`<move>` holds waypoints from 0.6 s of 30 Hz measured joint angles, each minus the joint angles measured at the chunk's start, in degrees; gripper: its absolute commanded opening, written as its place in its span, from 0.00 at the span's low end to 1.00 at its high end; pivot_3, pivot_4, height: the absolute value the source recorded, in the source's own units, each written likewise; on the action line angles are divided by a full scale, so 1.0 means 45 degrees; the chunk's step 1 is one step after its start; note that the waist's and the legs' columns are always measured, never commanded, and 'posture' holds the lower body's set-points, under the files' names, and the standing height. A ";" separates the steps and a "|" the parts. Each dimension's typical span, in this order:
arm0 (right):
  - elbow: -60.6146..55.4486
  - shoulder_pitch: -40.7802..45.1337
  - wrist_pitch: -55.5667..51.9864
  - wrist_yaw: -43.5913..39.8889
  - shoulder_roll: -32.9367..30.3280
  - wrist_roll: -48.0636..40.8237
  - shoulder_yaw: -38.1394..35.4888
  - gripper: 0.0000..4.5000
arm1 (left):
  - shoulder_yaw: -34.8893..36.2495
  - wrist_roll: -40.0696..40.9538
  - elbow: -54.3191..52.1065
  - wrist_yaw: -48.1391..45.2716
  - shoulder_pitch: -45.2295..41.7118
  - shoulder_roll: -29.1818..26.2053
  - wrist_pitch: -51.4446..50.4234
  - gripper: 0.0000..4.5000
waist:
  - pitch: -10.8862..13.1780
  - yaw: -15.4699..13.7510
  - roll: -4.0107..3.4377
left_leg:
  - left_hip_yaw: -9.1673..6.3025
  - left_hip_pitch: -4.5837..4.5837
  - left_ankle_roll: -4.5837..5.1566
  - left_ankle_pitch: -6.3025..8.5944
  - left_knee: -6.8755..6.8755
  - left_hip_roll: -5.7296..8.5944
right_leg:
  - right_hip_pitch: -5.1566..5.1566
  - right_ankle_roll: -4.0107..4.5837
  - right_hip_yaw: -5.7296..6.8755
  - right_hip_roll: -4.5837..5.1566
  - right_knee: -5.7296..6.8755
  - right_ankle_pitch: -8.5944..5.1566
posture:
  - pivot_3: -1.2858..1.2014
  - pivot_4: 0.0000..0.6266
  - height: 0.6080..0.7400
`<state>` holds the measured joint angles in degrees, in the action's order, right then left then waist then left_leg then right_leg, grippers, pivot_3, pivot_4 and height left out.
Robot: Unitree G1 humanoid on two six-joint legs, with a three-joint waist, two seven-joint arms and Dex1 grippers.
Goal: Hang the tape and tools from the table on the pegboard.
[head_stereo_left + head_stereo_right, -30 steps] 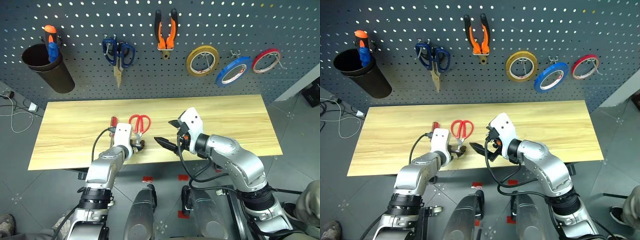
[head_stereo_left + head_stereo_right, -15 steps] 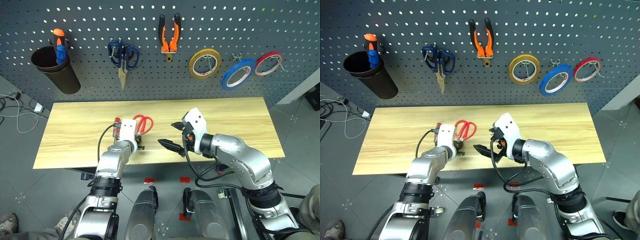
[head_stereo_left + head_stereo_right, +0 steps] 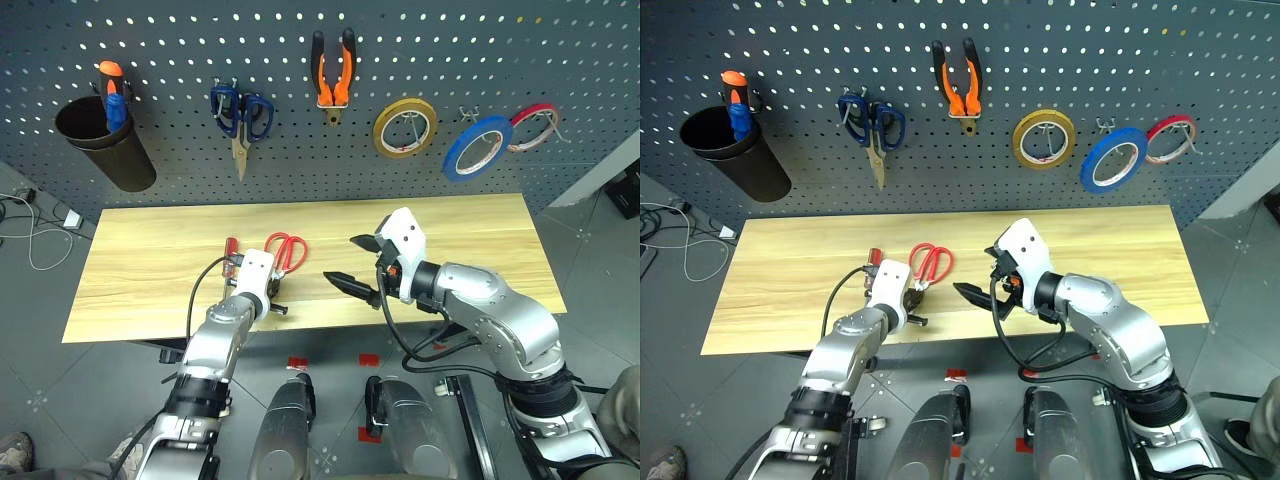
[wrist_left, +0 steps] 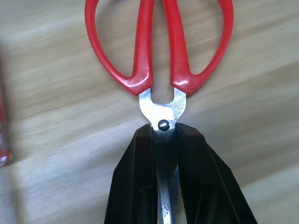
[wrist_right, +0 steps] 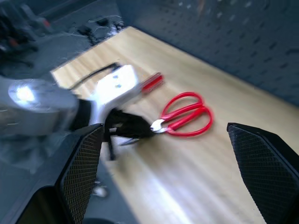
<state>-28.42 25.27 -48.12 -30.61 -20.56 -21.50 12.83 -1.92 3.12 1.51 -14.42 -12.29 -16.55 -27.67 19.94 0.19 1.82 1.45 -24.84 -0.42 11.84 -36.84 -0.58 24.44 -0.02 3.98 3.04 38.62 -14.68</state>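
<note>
— Look at the left gripper (image 4: 167, 140): its two black fingers (image 4: 135, 186) are clamped on the blades of the red-handled scissors (image 4: 159, 51), right below the pivot screw.

— And the handles?

— Free, pointing away from it, towards the pegboard (image 3: 300, 100). The scissors lie flat on the table (image 3: 480, 230), about midway between front and back, with the red-handled screwdriver (image 3: 229, 249) just beside them.

— Is that a good hold?

— I'd say fair. Steel blades are stiff and thin but slick, so the thing could swivel in the pinch once it's lifted. It looks light, though. And gripping the blades leaves the finger loops clear for a hook.

— The other arm?

— The right gripper (image 3: 357, 263) hangs above the table with its jaws spread wide, holding nothing.

— What's already up?

— The orange-and-black pliers (image 3: 333, 70) and the blue tape (image 3: 480, 147) hang on the board, alongside blue-handled scissors (image 3: 240, 115), a yellow roll (image 3: 404, 127) and a red roll (image 3: 532, 127).
</note>
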 measured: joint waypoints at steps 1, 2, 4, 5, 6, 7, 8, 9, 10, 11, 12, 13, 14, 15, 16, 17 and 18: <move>-0.0424 -0.0051 -0.0097 0.0083 0.0017 -0.0047 -0.0066 1.00 | 0.0044 -0.0059 -0.1032 0.0022 0.0752 -0.0085 0.0842 0.06 | 0.0001 0.0020 0.0000 | 0.0002 0.0000 -0.0010 0.0001 0.0010 -0.0001 | 0.0001 0.0039 -0.0003 0.0000 -0.0004 0.0022 | 0.49 0.49 1.00; -0.0742 -0.0049 -0.0163 0.0149 0.0040 -0.0106 -0.0115 1.00 | 0.0082 -0.0121 -0.1615 0.0065 0.1107 -0.0111 0.1319 0.06 | 0.0000 0.0012 -0.0001 | 0.0000 0.0001 -0.0013 0.0004 0.0022 -0.0001 | -0.0001 0.0039 0.0000 0.0000 -0.0014 0.0022 | 0.49 0.49 1.00; -0.1389 0.0012 -0.0240 0.0257 0.0172 -0.0278 -0.0123 1.00 | 0.0256 -0.0504 -0.2716 0.0404 0.1685 -0.0187 0.2414 0.06 | -0.0001 -0.0007 0.0000 | -0.0006 0.0000 0.0038 0.0034 0.0026 -0.0001 | -0.0004 0.0025 0.0009 -0.0003 -0.0023 0.0014 | 0.49 0.49 1.00; -0.1549 0.0013 -0.0235 0.0319 0.0173 -0.0284 -0.0112 1.00 | 0.0313 -0.0750 -0.3032 0.0603 0.1848 -0.0288 0.2803 0.06 | -0.0001 -0.0008 0.0000 | -0.0002 0.0000 0.0041 0.0035 0.0023 0.0000 | -0.0006 -0.0018 0.0007 -0.0003 -0.0025 -0.0012 | 0.49 0.49 1.00; -0.1743 0.0005 -0.0236 0.0464 0.0238 -0.0311 -0.0132 1.00 | 0.0494 -0.1101 -0.3485 0.0898 0.2106 -0.0365 0.3273 0.06 | -0.0001 -0.0008 0.0001 | 0.0001 -0.0005 0.0045 0.0038 0.0018 0.0000 | -0.0007 -0.0020 0.0004 -0.0002 -0.0031 -0.0012 | 0.49 0.49 1.00; -0.1909 -0.0023 -0.0272 0.0609 0.0423 -0.0452 -0.0266 1.00 | 0.0677 -0.1403 -0.3869 0.1169 0.2280 -0.0464 0.3632 0.06 | -0.0001 -0.0008 0.0001 | 0.0003 -0.0006 0.0049 0.0040 0.0014 0.0001 | -0.0007 -0.0021 0.0002 -0.0002 -0.0035 -0.0011 | 0.49 0.48 1.00; -0.2102 -0.0045 -0.0333 0.0769 0.0644 -0.0631 -0.0471 1.00 | 0.0950 -0.1647 -0.4218 0.1400 0.2372 -0.0549 0.3950 0.06 | -0.0001 -0.0006 0.0002 | 0.0004 -0.0007 0.0052 0.0041 0.0013 0.0000 | -0.0007 -0.0021 0.0003 -0.0002 -0.0035 -0.0011 | 0.49 0.48 1.00; -0.2293 -0.0062 -0.0388 0.0866 0.0852 -0.0829 -0.0635 1.00 | 0.1196 -0.1824 -0.4521 0.1564 0.2360 -0.0616 0.4167 0.06 | -0.0003 -0.0008 0.0004 | 0.0003 -0.0006 0.0052 0.0041 0.0012 0.0000 | -0.0008 -0.0021 0.0005 -0.0003 -0.0033 -0.0011 | 0.50 0.47 1.00; -0.2455 -0.0083 -0.0406 0.0959 0.0936 -0.1032 -0.0699 1.00 | 0.1408 -0.1996 -0.4827 0.1685 0.2322 -0.0753 0.4412 0.06 | -0.0006 -0.0008 0.0008 | 0.0001 -0.0006 0.0053 0.0042 0.0012 0.0001 | -0.0008 -0.0021 0.0008 -0.0003 -0.0031 -0.0011 | 0.50 0.47 1.00; -0.2552 -0.0135 -0.0410 0.1015 0.0940 -0.1112 -0.0740 1.00 | 0.1546 -0.2101 -0.5033 0.1702 0.2253 -0.0886 0.4598 0.06 | -0.0007 -0.0010 0.0009 | 0.0001 -0.0006 0.0054 0.0042 0.0011 0.0001 | -0.0009 -0.0022 0.0009 -0.0004 -0.0032 -0.0012 | 0.50 0.47 1.00; -0.2593 -0.0195 -0.0410 0.1051 0.0939 -0.1146 -0.0806 1.00 | 0.1675 -0.2202 -0.5245 0.1709 0.2187 -0.0958 0.4727 0.06 | -0.0007 -0.0027 0.0010 | 0.0001 -0.0007 0.0055 0.0042 0.0010 0.0004 | -0.0011 -0.0022 0.0009 -0.0004 -0.0032 -0.0012 | 0.50 0.47 1.00; -0.2581 -0.0226 -0.0405 0.1132 0.0991 -0.1149 -0.0862 1.00 | 0.1755 -0.2283 -0.5350 0.1708 0.2117 -0.1010 0.4877 0.06 | -0.0008 -0.0034 0.0010 | 0.0002 -0.0007 0.0060 0.0045 0.0003 0.0005 | -0.0013 -0.0022 0.0008 -0.0004 -0.0032 -0.0011 | 0.50 0.47 1.00; -0.2555 -0.0223 -0.0381 0.1294 0.1111 -0.1147 -0.0977 1.00 | 0.1783 -0.2352 -0.5383 0.1703 0.2011 -0.1044 0.4943 0.06 | -0.0008 -0.0032 0.0011 | 0.0003 -0.0007 0.0062 0.0046 -0.0001 0.0006 | -0.0013 -0.0023 0.0007 -0.0004 -0.0031 -0.0010 | 0.50 0.47 1.00; -0.2487 -0.0192 -0.0267 0.1464 0.1275 -0.1100 -0.1104 1.00 | 0.1786 -0.2407 -0.5390 0.1694 0.1929 -0.1061 0.5007 0.06 | -0.0010 -0.0027 0.0014 | 0.0004 -0.0007 0.0063 0.0046 -0.0003 0.0005 | -0.0014 -0.0024 0.0007 -0.0004 -0.0030 -0.0010 | 0.50 0.47 1.00; -0.2234 -0.0009 -0.0044 0.1762 0.1436 -0.0941 -0.1144 1.00 | 0.1783 -0.2526 -0.5386 0.1681 0.1822 -0.1102 0.5117 0.06 | -0.0010 -0.0019 0.0017 | 0.0002 -0.0008 0.0063 0.0046 -0.0006 0.0005 | -0.0013 -0.0025 0.0009 -0.0005 -0.0027 -0.0010 | 0.50 0.47 1.00; -0.1900 0.0248 0.0234 0.2091 0.1599 -0.0714 -0.1257 1.00 | 0.1765 -0.2614 -0.5385 0.1673 0.1613 -0.1160 0.5216 0.06 | -0.0010 -0.0017 0.0016 | 0.0004 -0.0008 0.0063 0.0045 -0.0009 0.0005 | -0.0010 -0.0025 0.0008 -0.0006 -0.0020 -0.0009 | 0.50 0.46 1.00; -0.1630 0.0442 0.0494 0.2367 0.1703 -0.0457 -0.1429 1.00 | 0.1777 -0.2672 -0.5385 0.1684 0.1378 -0.1180 0.5315 0.06 | -0.0013 -0.0019 0.0019 | 0.0001 -0.0007 0.0062 0.0045 -0.0009 0.0005 | -0.0011 -0.0025 0.0010 -0.0007 -0.0015 -0.0009 | 0.50 0.46 1.00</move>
<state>-35.75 27.26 -45.90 -19.96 -12.90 -23.55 6.40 6.08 -8.91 -22.73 -6.85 -6.09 -21.86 -3.75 19.88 0.11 1.91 1.46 -24.87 -0.14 12.04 -36.88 -0.56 24.39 -0.14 4.02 3.01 38.55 -14.72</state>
